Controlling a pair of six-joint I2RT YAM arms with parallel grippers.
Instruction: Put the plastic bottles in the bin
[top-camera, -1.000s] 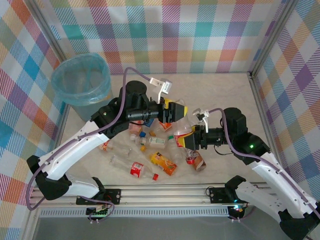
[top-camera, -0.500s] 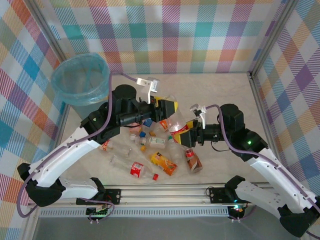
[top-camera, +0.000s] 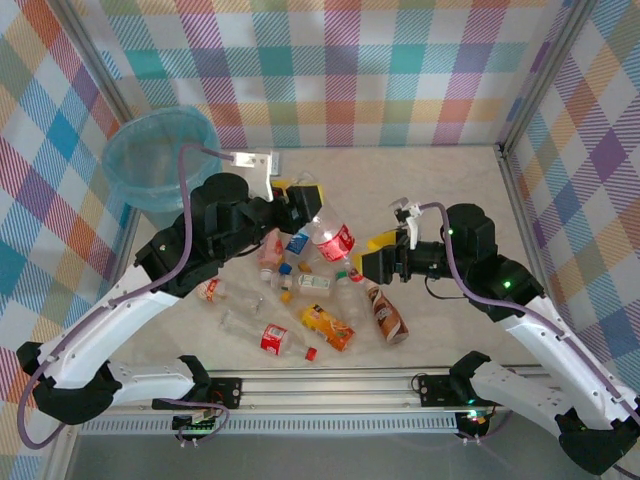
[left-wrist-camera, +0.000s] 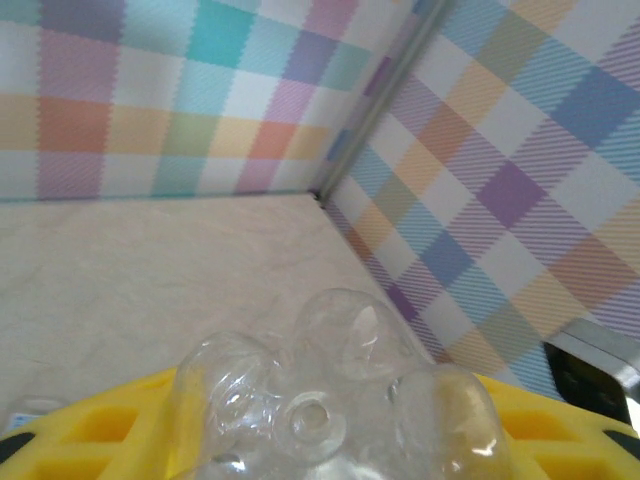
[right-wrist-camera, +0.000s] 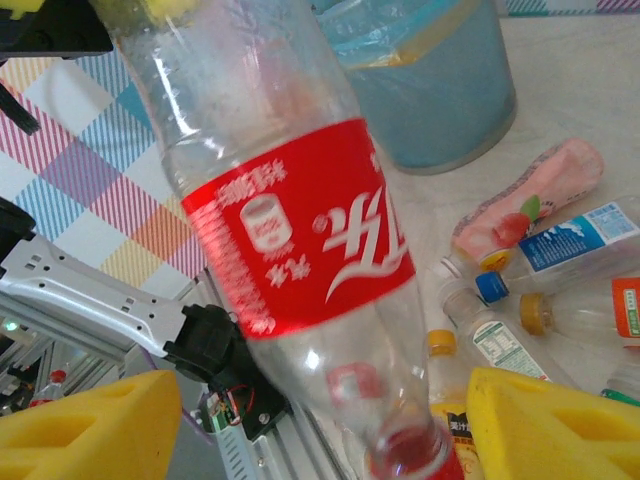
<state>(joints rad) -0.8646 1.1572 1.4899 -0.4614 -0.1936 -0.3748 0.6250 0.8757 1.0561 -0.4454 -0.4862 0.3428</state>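
Red-label bottle (top-camera: 334, 241) lifted leftward, left end effector (left-wrist-camera: 320, 430) grips its base, right end effector (right-wrist-camera: 320, 430) released

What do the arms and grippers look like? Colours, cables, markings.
Left arm and right arm: white link shells, black joints, a purple cable running along each. Left gripper and right gripper: yellow pads with square pockets. Green light on right arm.

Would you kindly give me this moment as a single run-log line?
left tool: grips red-label bottle by base | right tool: open and empty | bin: back left
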